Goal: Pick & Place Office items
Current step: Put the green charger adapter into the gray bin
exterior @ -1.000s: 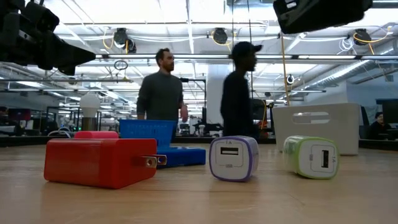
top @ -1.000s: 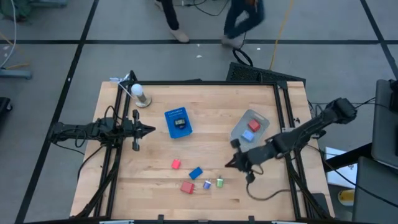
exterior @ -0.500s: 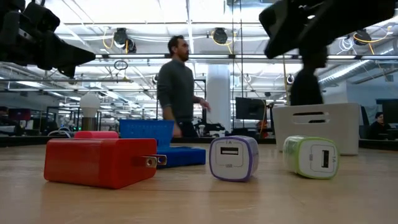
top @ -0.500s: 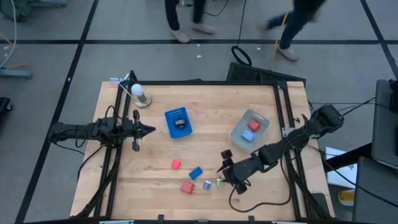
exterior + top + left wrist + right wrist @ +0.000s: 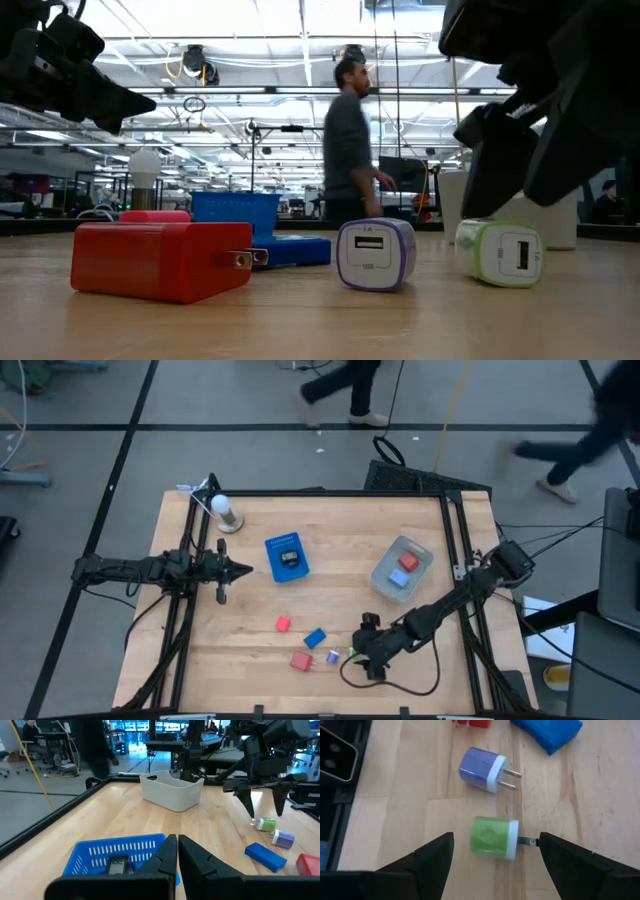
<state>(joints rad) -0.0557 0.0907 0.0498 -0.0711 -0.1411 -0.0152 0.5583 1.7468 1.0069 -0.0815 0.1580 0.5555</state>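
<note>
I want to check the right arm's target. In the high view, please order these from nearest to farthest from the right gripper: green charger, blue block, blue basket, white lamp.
1. green charger, just beside the right gripper
2. blue block, toward table centre
3. blue basket, mid-table, near the left arm
4. white lamp, far left corner

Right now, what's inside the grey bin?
The grey bin holds a red block and a blue block. Anything beneath them is hidden; the side views show only its wall.

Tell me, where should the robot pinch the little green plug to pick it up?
Probably across the green plug's body, coming straight down from above. It lies on its side with its prongs sticking out one end, so the flat sides are free. The right pincer hangs open above it, one finger on each side.
</note>
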